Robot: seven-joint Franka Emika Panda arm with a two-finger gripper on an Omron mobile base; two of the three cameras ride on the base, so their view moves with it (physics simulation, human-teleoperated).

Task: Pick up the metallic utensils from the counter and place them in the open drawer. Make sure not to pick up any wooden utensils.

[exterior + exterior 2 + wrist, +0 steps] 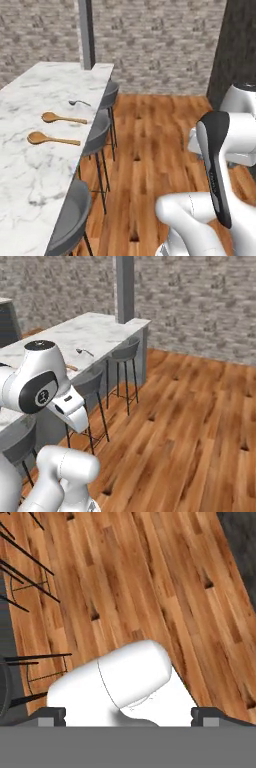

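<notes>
White marble counter (30, 170) with grey stools (97, 132) along its edge; small silver spoon (79, 103) near that edge, handle toward the stools; two wooden spoons (52, 139) lying parallel, bowls away from the stools; gripper (128, 714) over wood floor (150, 587), jaws spread wide, holding nothing

Grey bar stools (102, 125) in row along table edge; plank wood floor (155, 150); brick back wall (160, 45) w/ grey pillar (86, 32).

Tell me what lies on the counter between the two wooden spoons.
Nothing: in the left base view, only bare marble counter separates the nearer wooden spoon from the farther wooden spoon.
</notes>
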